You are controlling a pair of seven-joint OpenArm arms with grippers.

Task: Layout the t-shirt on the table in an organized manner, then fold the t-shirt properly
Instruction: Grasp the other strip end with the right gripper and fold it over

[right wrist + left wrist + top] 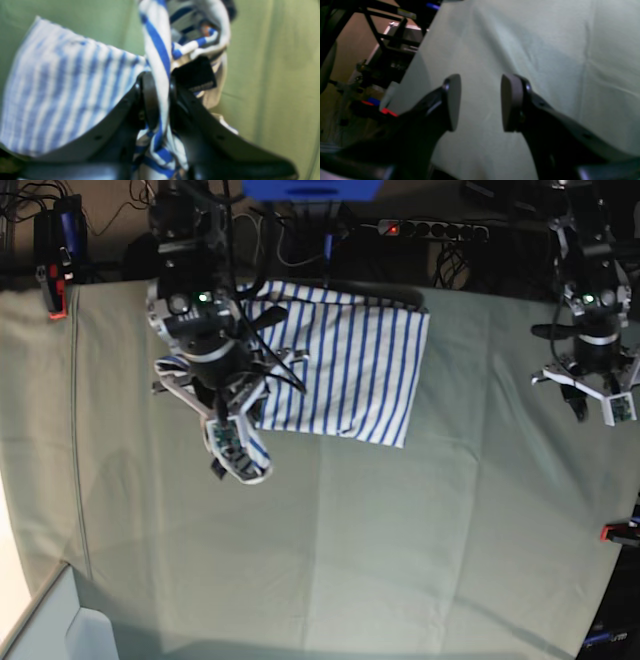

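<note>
The white t-shirt with blue stripes (350, 360) lies partly spread at the back left of the pale grey-green table (400, 530). My right gripper (240, 460) is shut on a bunched part of the shirt and holds it lifted above the cloth. In the right wrist view the pads (150, 100) pinch a striped fold, and more of the t-shirt (62, 87) hangs to the left over the table (275, 75). My left gripper (597, 408) is open and empty above the table's right edge, far from the shirt. The left wrist view shows its open gripper (481, 100) over bare table cloth (545, 50).
Red clamps sit at the table's left back edge (55, 305) and right edge (620, 532). A power strip and cables (430, 227) lie behind the table. The table's side edge and a dark frame (395, 45) show in the left wrist view.
</note>
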